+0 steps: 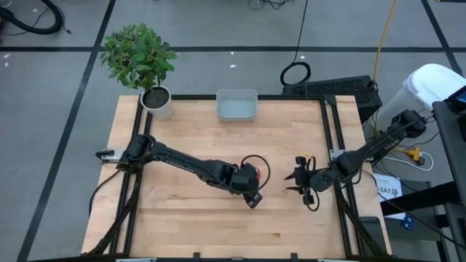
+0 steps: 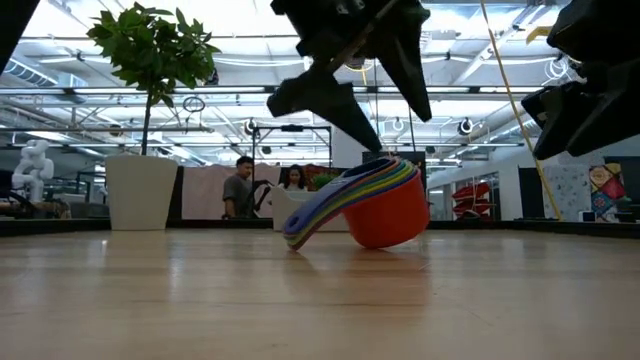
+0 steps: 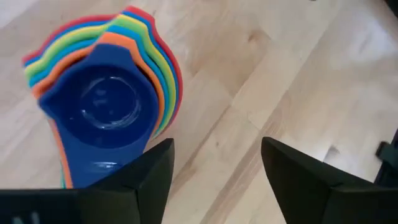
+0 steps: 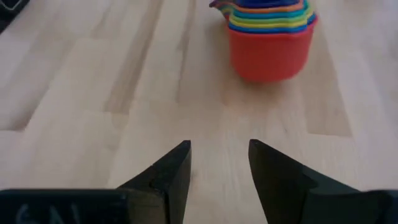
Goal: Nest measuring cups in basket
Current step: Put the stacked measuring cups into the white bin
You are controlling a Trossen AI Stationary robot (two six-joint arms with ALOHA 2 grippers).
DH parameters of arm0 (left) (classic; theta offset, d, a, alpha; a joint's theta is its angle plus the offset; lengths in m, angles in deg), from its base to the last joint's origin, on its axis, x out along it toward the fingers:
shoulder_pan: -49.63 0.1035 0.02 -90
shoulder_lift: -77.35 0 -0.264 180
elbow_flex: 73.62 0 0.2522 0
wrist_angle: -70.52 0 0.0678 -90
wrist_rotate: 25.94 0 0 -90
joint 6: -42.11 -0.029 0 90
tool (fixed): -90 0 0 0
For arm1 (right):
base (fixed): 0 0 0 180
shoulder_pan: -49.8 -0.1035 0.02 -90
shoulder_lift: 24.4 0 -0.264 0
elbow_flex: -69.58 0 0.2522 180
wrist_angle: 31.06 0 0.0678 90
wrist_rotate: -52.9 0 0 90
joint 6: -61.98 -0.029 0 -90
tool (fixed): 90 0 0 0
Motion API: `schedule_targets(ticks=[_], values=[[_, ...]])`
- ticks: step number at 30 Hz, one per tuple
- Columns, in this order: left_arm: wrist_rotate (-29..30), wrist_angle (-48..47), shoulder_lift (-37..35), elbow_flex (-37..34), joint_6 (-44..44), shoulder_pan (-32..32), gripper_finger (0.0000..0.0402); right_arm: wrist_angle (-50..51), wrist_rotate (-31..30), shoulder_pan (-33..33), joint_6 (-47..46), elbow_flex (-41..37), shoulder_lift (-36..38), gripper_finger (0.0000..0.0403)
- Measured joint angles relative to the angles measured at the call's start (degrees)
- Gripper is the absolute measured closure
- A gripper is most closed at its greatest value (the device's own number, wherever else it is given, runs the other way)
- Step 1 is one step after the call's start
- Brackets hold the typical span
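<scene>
Measuring cups [image 2: 365, 205] are nested in one stack, red outermost, dark blue innermost, sitting on the table [image 1: 189, 225] just right of centre, handles fanned out and touching the wood in the low view. The stack tilts slightly toward the handles. It is outside the basket [image 1: 237, 105], which sits at 12 o'clock by the far table edge, well apart from the stack.

Left gripper [image 3: 214, 171] hovers right above the stack, fingers [image 3: 152, 174] spread apart, holding nothing; the stack shows just past one finger in the left wrist view. The left arm reaches in from 9 o'clock.

Right gripper [image 4: 219, 165] sits at 3 o'clock from the stack, near but not touching, pointed at the red cup [image 4: 268, 53], fingers [image 4: 171, 171] parted and empty.

A potted plant [image 1: 142, 62] stands at 11 o'clock on the table corner, left of the basket. Two people [image 2: 262, 190] show in the room beyond the table in the low view.
</scene>
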State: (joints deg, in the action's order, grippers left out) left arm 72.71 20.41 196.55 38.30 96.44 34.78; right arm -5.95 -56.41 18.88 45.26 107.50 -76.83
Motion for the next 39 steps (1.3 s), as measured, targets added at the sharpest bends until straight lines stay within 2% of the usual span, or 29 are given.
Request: schedule_targets(ticks=[4, 9, 13, 16, 22, 26, 33, 39], values=[[0.6, -4.7, 0.0, 4.3, -3.0, 0.1, 0.0160, 1.4, -0.2, 0.1, 0.0, 0.0, 1.7, 0.0248], [1.4, -17.8, -0.1, 11.4, -7.5, 0.2, 0.0160, 1.2, -0.2, 0.1, -1.2, 0.0, 2.3, 0.0248], [4.0, -27.5, 0.0, 12.5, -10.5, -0.3, 0.0160, 1.3, -0.1, 0.1, -2.6, 0.0, 2.3, 0.0248], [4.5, -31.4, 0.0, 11.2, -12.0, -0.7, 0.0160, 1.4, -0.1, 0.1, -3.5, 0.0, 2.3, 0.0248], [3.9, -29.8, 0.1, 6.8, -12.0, -0.7, 0.0160, 1.4, 0.1, 0.1, -4.2, 0.0, 2.3, 0.0248], [6.4, -29.4, 0.0, 5.5, -11.8, -1.4, 0.0160, 1.4, 0.1, 0.1, -4.1, 0.0, 2.3, 0.0248], [14.9, -29.5, 0.0, 5.1, -11.8, -2.8, 0.0160, 1.4, 0.1, 0.1, -3.5, 0.0, 2.3, 0.0248], [16.0, -29.3, 0.0, 5.1, -11.8, -2.9, 0.0130, 1.4, 0.1, 0.1, -3.4, 0.0, 2.3, 0.0248]])
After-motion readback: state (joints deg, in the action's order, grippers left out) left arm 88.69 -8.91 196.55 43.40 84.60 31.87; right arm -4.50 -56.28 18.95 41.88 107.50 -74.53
